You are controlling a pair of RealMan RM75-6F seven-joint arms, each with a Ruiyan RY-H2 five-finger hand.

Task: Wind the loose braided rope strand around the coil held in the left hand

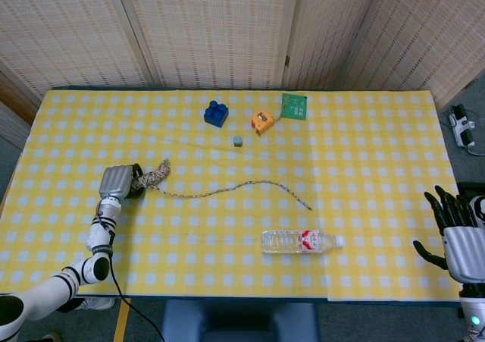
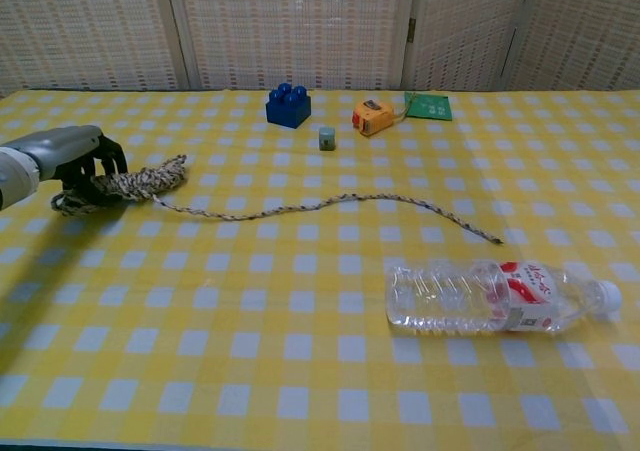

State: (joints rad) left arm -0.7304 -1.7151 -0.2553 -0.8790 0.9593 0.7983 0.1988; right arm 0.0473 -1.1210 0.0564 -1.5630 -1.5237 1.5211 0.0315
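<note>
My left hand (image 1: 118, 181) grips a coil of braided rope (image 1: 154, 174) at the left of the table; the same left hand (image 2: 60, 156) and the coil (image 2: 140, 181) show at the left edge of the chest view. A loose strand (image 1: 242, 184) trails rightward from the coil across the cloth and ends near the table's middle (image 2: 497, 239). My right hand (image 1: 461, 240) hangs off the table's right edge, fingers spread, holding nothing. It does not appear in the chest view.
A clear water bottle (image 1: 301, 241) lies on its side in front of the strand's end. At the back stand a blue brick (image 1: 216, 113), a small grey cube (image 1: 238, 140), an orange tape measure (image 1: 263, 121) and a green circuit board (image 1: 295, 105). Yellow checked cloth (image 1: 364, 167) covers the table.
</note>
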